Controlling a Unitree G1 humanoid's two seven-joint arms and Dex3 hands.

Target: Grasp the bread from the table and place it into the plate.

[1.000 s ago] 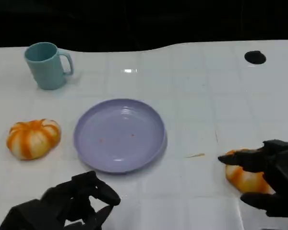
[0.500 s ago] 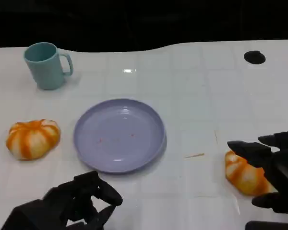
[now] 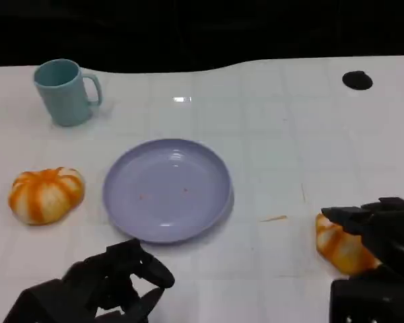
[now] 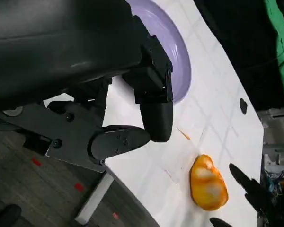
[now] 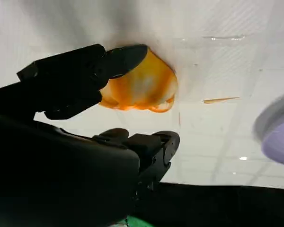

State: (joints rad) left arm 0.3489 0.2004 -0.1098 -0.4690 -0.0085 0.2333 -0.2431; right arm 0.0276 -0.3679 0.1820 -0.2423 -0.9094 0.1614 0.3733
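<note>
- Right hand (image 3: 380, 252): at the table's near right corner, fingers (image 5: 80, 78) spread over the bread (image 3: 340, 245). One fingertip overlaps the loaf's edge in the right wrist view; whether it grips the loaf, I cannot tell.
- Left hand (image 3: 111, 282): near edge of the table, in front of the plate (image 3: 167, 190), fingers curled inward with nothing in them.
- Bread: orange-and-white striped loaf, lying on the white table (image 3: 283, 134) to the right of the plate and well apart from it, partly under the right hand.
- Plate: lavender, round, centre of the table, a few small crumbs inside.
- Second bread (image 3: 46, 194): round, orange-and-white, left of the plate.
- Mug (image 3: 66, 91): teal, upright, far left, handle pointing right.
- Black spot (image 3: 357, 80): far right of the table.
</note>
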